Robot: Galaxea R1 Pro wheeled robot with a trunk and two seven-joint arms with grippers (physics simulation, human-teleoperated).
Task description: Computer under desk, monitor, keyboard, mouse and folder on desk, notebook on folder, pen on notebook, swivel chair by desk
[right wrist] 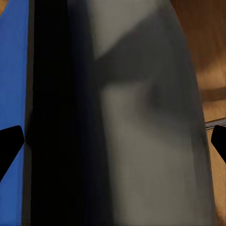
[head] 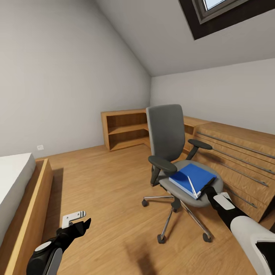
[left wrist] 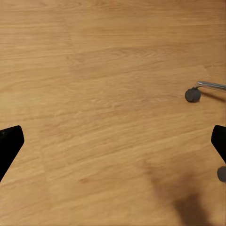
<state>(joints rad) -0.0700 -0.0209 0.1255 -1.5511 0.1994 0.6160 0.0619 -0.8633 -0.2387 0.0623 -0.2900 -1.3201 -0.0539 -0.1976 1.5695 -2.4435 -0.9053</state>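
The grey swivel chair [head: 168, 152] stands on the wood floor at middle right. A blue folder [head: 193, 178] lies flat on its seat, and a thin white strip crosses the folder's near corner. My right gripper [head: 207, 188] hovers at the seat's near edge beside that corner. In the right wrist view the right gripper [right wrist: 113, 143] is open over the grey seat [right wrist: 155, 141], with the folder [right wrist: 12, 94] along one side. My left gripper [head: 83, 224] hangs low over bare floor. The left wrist view shows the left gripper [left wrist: 113, 143] open above the floor, near a chair caster [left wrist: 192, 94].
A bed with a wooden frame [head: 28, 206] runs along the left. A low wooden shelf unit [head: 124, 130] fills the far corner. Wooden drawers [head: 240, 160] line the right wall behind the chair. Open floor lies between the bed and the chair.
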